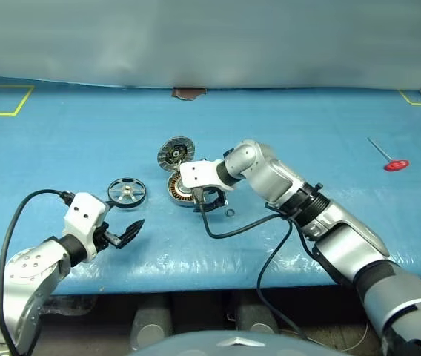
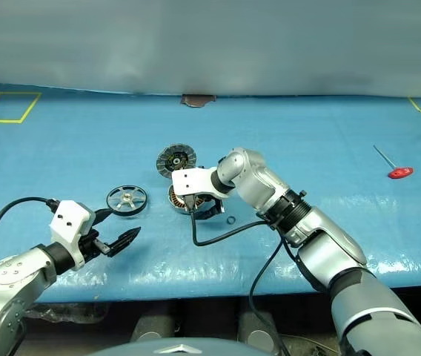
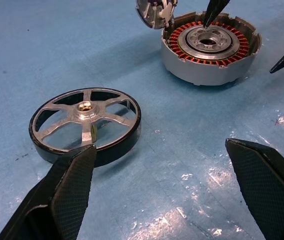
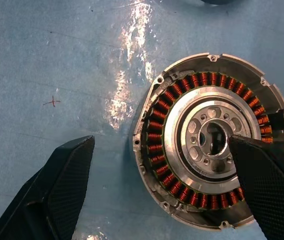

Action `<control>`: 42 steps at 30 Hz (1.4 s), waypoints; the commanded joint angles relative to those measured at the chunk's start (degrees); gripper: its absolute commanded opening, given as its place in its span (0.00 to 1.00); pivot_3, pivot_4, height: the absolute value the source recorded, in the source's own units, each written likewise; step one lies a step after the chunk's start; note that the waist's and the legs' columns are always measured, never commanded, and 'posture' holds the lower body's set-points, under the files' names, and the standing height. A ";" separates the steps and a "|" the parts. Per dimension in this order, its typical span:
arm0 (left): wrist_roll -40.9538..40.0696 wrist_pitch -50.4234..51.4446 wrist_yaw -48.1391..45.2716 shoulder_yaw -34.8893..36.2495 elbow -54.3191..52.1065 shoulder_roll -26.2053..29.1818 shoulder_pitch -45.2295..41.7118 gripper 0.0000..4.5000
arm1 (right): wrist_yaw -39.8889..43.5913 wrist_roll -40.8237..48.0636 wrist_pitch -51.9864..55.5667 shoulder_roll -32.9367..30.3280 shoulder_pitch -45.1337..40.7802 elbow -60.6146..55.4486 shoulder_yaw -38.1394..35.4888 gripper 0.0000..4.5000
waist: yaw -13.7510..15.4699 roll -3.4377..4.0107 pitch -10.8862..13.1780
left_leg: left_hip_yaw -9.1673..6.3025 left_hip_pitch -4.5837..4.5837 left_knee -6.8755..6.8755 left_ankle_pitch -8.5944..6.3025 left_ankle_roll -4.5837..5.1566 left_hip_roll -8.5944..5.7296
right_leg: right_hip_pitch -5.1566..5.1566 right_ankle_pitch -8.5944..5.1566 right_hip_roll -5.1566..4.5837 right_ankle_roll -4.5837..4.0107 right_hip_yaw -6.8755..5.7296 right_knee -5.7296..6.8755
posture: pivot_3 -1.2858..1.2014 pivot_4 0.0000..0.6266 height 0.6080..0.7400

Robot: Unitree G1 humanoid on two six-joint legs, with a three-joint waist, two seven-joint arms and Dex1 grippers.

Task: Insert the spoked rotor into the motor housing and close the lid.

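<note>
On the blue table (image 1: 329,133), the left tool (image 1: 125,233) hangs released just near of the spoked rotor (image 1: 127,192), which looks light, rigid and slick, best pinched across its dark rim. To its right, the right tool (image 4: 162,192) hovers released over the open motor housing (image 4: 209,140), with the lid (image 1: 176,152) lying just beyond.
</note>
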 commanded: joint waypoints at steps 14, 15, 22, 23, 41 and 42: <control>-0.21 -1.41 0.05 0.61 -1.14 -0.50 0.62 1.00 | -1.72 -2.03 -1.14 2.56 -0.38 2.30 -1.79 0.45 | -0.09 0.00 0.00 | 0.00 0.01 -0.01 0.00 -0.01 0.01 | 0.00 -0.01 0.01 0.01 0.00 0.00 | 0.52 0.24 1.00; -0.22 -1.41 0.08 0.60 -1.10 -0.52 0.59 1.00 | -1.51 -1.98 -1.05 2.50 -0.17 1.84 -1.91 0.44 | -0.10 0.00 0.00 | 0.00 0.02 -0.01 0.00 -0.01 0.01 | 0.02 -0.01 0.01 0.01 0.00 0.00 | 0.52 0.24 1.00; -0.21 -1.54 0.17 0.42 -0.80 -0.63 0.65 1.00 | 0.49 -0.68 3.00 2.42 2.73 -5.56 -1.63 0.44 | -0.03 0.00 0.00 | 0.00 0.01 -0.04 0.01 -0.02 0.02 | -0.02 -0.01 0.01 0.01 0.00 -0.02 | 0.52 0.24 1.00; -0.23 -1.54 0.19 0.41 -0.78 -0.66 0.62 1.00 | 0.55 -0.77 3.59 2.44 3.14 -6.39 -1.46 0.44 | -0.03 0.00 0.00 | 0.00 0.00 -0.06 0.01 -0.03 0.02 | -0.03 0.00 0.01 0.00 0.00 -0.02 | 0.52 0.24 1.00; -0.15 -1.36 -0.24 -0.22 0.17 -0.71 0.14 1.00 | -0.15 -1.30 14.82 1.14 11.04 -20.86 1.41 0.44 | -0.12 -0.01 -0.03 | 0.02 0.06 -0.11 0.02 -0.05 0.03 | -0.04 -0.04 0.02 0.01 0.00 -0.01 | 0.52 0.24 1.00; -0.14 -1.35 -0.31 -0.30 0.26 -0.69 0.04 1.00 | -0.20 -1.26 15.31 1.00 11.31 -21.47 1.54 0.44 | -0.08 -0.01 -0.03 | 0.02 0.06 -0.11 0.02 -0.05 0.03 | -0.04 -0.04 0.02 0.01 0.00 -0.01 | 0.52 0.24 1.00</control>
